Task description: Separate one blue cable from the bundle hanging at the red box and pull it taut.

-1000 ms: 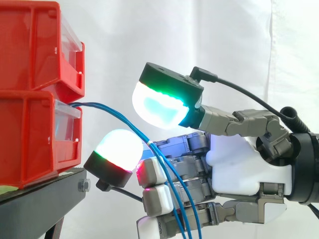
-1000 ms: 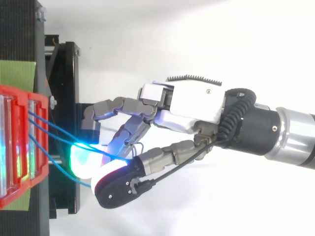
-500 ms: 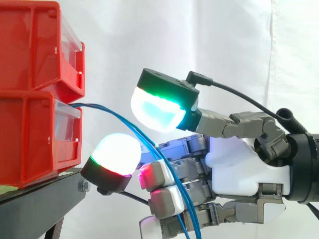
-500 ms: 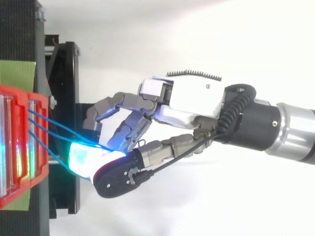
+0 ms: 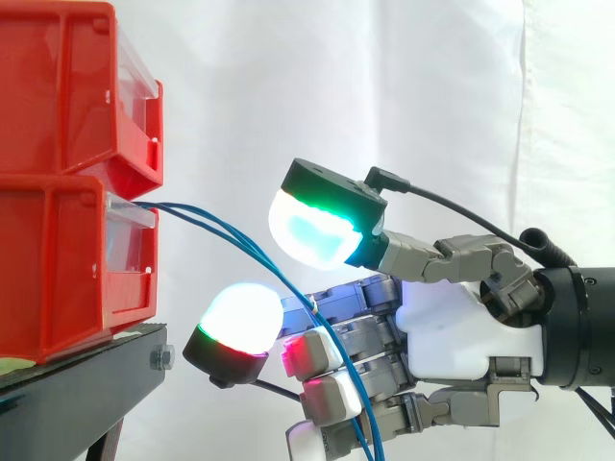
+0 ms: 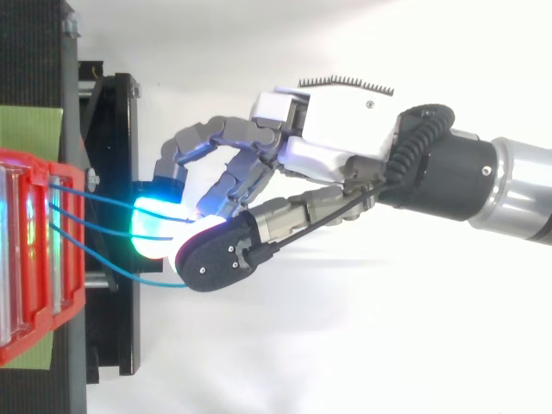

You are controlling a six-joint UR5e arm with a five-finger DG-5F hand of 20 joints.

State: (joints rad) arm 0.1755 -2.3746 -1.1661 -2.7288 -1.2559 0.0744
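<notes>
- Hand (image 5: 452,327) reaches in from the right in the side view. Its fingers are curled, and the blue cables (image 5: 183,207) run through the crook between thumb and fingers, so it is hooked round them.
- We see the thumb (image 5: 312,226), its pad glowing cyan and green, above the cables. One fingertip (image 5: 235,317), glowing white with a red and green edge, sits below them. The two pads stand apart.
- We follow the cables from the front of the lower of two stacked red bins (image 5: 58,269) at the left. They arc rightward and down, cross the curled lower fingers and leave at the bottom edge.
- We see the bins resting on a black stand (image 5: 86,384), with a white curtain (image 5: 384,77) behind.
- In the top view, the hand (image 6: 345,142) comes in from the right edge. Its curled fingertips are just off the stand's right edge, near the red bins (image 6: 26,259) but apart from them.
- We count three strands of the blue cables (image 6: 95,197) leaving the bins. Two run almost straight to the glowing pads. The third hangs slack and curves round to the black back of the thumb.
</notes>
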